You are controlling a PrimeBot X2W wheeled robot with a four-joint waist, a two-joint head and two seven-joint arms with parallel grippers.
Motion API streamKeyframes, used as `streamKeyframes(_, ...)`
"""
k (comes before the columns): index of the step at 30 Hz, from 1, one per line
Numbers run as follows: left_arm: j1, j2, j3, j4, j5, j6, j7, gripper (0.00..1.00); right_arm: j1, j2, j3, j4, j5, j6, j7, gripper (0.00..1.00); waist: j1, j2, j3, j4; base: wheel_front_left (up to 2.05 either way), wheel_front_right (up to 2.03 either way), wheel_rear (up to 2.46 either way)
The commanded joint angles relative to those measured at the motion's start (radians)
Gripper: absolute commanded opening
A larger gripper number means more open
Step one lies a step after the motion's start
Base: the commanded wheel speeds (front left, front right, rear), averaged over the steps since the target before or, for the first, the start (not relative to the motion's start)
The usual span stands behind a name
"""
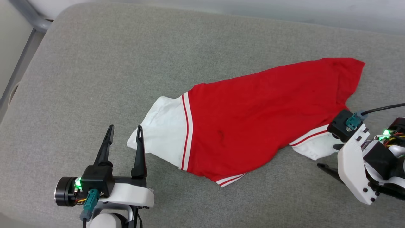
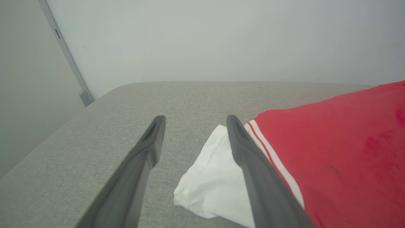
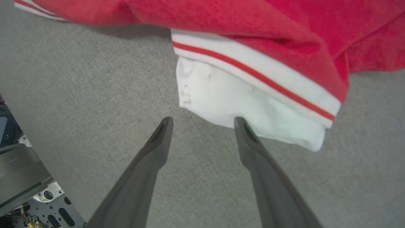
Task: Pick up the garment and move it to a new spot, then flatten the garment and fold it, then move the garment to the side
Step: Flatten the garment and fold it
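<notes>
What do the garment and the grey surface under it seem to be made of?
The garment: probably thin, matte knit fabric; it lies in soft creases and folds. The grey surface: seemingly woven upholstery cloth over padding, matte; a fine weave grain and a rounded corner show.

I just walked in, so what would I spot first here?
The bright red jersey, lying askew on the grey cushion, right of middle. The open left end effector is at its left sleeve, and the open right end effector points at the other sleeve.

Head view looks down from above, wrist views low, close, all share garment (image 1: 253,120)
</notes>
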Motion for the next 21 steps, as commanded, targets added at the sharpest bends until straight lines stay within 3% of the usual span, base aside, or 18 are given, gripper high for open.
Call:
streamKeyframes(1,-0.022,-0.002,-0.004,-0.002,-0.007,0.005,-0.002,1.0,-0.017,0.009,0.015,0.028,-0.002,-0.001,-0.009,1.0,0.0,0.0,0.023,0.015,0.0,0.0,0.0)
streamKeyframes(11,-0.049,-0.002,-0.025,0.01,-0.019,0.017,-0.002,1.0,-0.042,0.029,0.135,0.192,-0.021,-0.001,-0.08,1.0,0.0,0.0,0.064,0.039,0.0,0.0,0.0)
streamKeyframes(12,-0.049,-0.002,-0.025,0.011,-0.019,0.019,-0.002,1.0,-0.041,0.029,0.151,0.203,-0.02,-0.001,-0.087,0.73,0.0,0.0,0.063,0.039,0.0,0.0,0.0)
streamKeyframes(13,-0.048,-0.002,-0.024,0.013,-0.019,0.019,-0.002,1.0,-0.044,0.031,0.163,0.211,-0.013,-0.001,-0.096,0.0,0.0,0.0,0.06,0.037,0.0,0.0,0.0)
streamKeyframes(21,-0.004,-0.002,0.003,0.023,-0.001,0.015,-0.002,1.0,-0.072,-0.001,0.16,0.146,0.012,-0.001,-0.227,0.0,0.0,0.0,-0.016,-0.009,0.0,0.0,0.0)
